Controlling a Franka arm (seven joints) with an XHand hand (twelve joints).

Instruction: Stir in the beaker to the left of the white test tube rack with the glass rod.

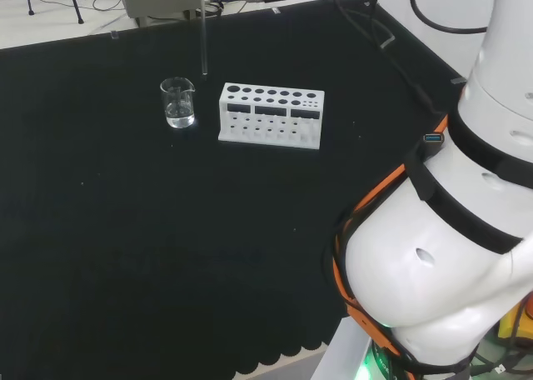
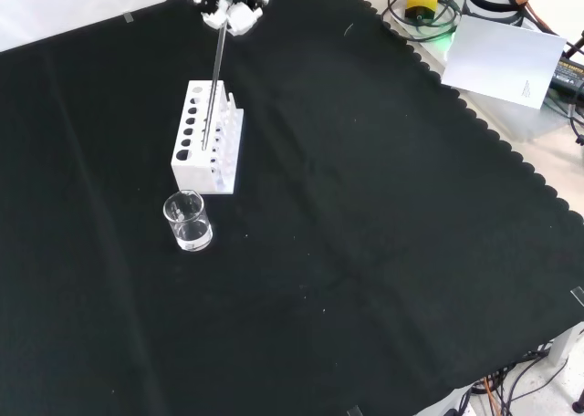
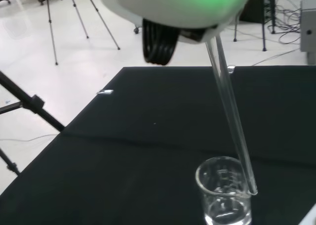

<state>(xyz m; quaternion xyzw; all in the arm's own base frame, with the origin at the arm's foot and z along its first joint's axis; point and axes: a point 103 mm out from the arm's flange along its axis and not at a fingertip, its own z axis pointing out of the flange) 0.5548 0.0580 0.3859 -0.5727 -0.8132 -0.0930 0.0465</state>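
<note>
One clear beaker (image 1: 178,102) stands on the black cloth (image 1: 125,230) in the upper left part of the head view, just left of the white test tube rack (image 1: 271,115). In the front view the beaker (image 2: 188,221) sits below the rack (image 2: 209,137), left of centre. At that view's top edge the hand (image 2: 231,13) has its fingers pinched on the upper end of the glass rod (image 2: 214,78), which hangs almost upright. In the head view the rod's (image 1: 203,38) lower tip ends above and a little right of the beaker. The wrist view shows the rod (image 3: 231,110) slanting down to the beaker's (image 3: 224,190) rim; whether it touches is unclear.
</note>
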